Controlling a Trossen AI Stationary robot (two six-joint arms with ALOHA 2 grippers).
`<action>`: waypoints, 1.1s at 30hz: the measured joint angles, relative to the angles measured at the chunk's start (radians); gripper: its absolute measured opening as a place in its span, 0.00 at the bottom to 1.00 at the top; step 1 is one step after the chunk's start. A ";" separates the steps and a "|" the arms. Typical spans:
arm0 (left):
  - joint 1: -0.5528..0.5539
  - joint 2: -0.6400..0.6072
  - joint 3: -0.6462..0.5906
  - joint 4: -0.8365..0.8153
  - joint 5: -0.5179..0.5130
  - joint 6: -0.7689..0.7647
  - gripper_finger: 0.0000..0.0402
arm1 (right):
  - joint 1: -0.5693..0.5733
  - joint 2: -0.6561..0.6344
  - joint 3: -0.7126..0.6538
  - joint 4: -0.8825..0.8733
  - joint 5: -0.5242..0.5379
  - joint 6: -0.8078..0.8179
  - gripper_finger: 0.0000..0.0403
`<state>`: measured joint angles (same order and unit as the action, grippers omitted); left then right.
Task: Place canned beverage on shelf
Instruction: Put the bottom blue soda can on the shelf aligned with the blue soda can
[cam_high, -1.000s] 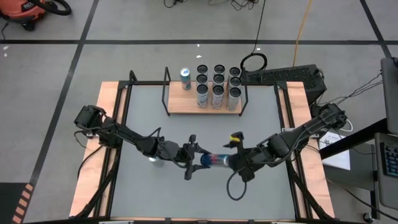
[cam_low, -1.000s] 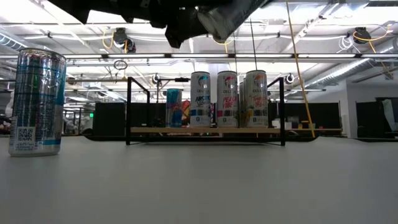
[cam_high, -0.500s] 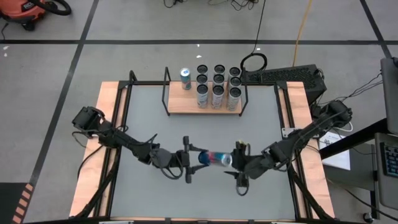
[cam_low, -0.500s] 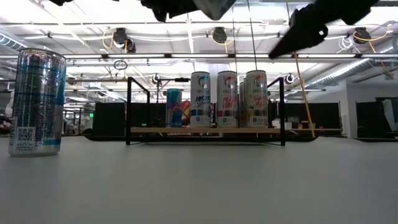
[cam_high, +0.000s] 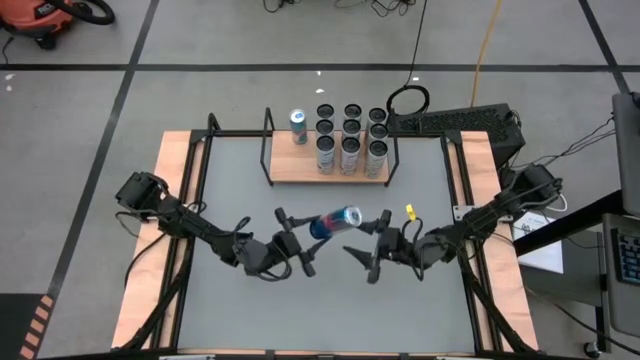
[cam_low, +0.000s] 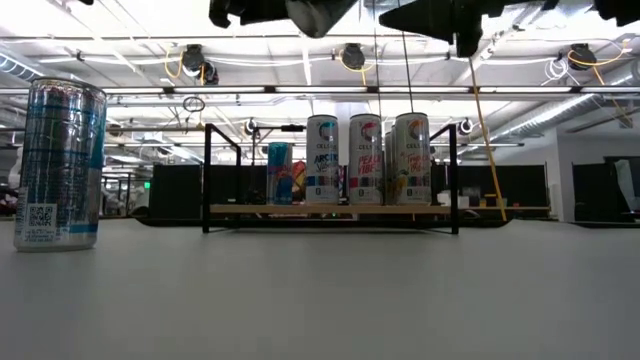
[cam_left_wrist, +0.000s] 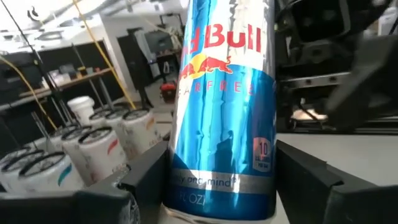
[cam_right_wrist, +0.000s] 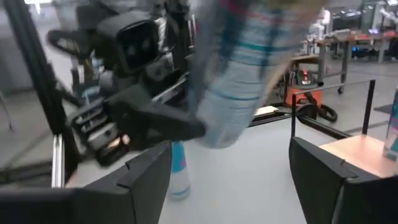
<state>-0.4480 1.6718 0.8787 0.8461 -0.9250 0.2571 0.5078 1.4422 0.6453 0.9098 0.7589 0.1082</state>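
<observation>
Currently the left gripper (cam_high: 292, 240) clamps the can (cam_high: 335, 222) (long axis roughly side to side); right gripper (cam_high: 368, 246) open beside it.

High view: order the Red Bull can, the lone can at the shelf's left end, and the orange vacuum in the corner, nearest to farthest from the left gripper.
1. Red Bull can, held in the left gripper at table centre.
2. Lone can, back on the shelf, left end.
3. Orange vacuum, on the floor, far top-left corner.
</observation>
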 joint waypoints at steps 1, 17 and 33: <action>0.001 0.000 0.000 0.022 -0.002 0.019 0.61 | -0.011 0.003 0.000 0.014 0.000 0.014 0.64; 0.034 0.003 0.027 0.079 -0.023 0.152 0.61 | -0.160 0.018 0.000 0.217 -0.263 -0.093 0.69; 0.061 0.003 0.027 0.082 0.021 0.149 0.61 | -0.274 0.018 0.001 0.273 -0.474 -0.128 0.65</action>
<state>-0.3869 1.6749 0.9054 0.9280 -0.9041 0.4057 0.2340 1.4597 0.6460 1.1831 0.2845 -0.0196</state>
